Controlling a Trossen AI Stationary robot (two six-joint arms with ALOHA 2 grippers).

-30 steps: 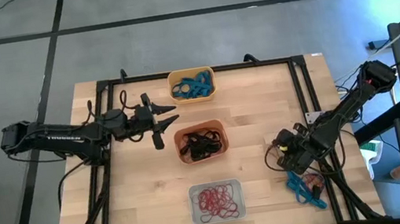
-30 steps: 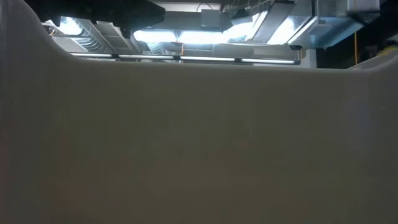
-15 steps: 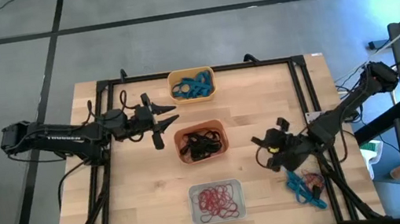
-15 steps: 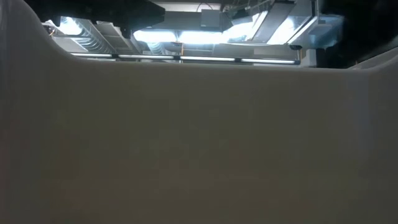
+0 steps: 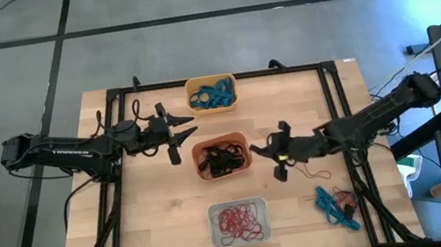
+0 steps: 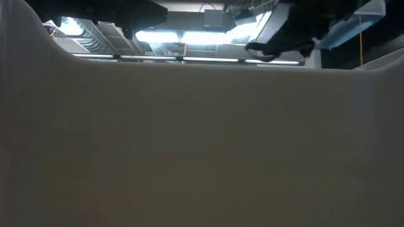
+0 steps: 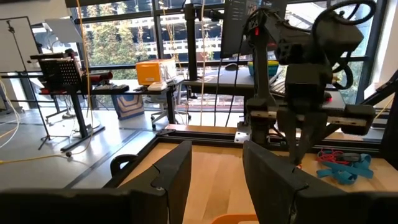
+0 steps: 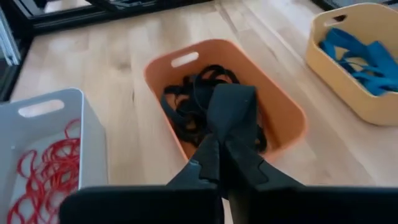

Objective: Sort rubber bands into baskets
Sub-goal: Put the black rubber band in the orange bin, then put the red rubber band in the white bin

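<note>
Two arms | left end effector (image 5: 188, 132) released, arm lettering unreadable | right end effector (image 5: 274, 144) clenched beside red-orange basket (image 5: 241, 141)

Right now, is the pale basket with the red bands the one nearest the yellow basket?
No, the orange basket of black bands sits between the yellow basket and the pale basket in the high view.

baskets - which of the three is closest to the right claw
The red-orange plastic basket of black rubber bands, in the middle of the row. The right claw is just beside it, while the yellow-orange and whitish baskets lie farther off.
</note>
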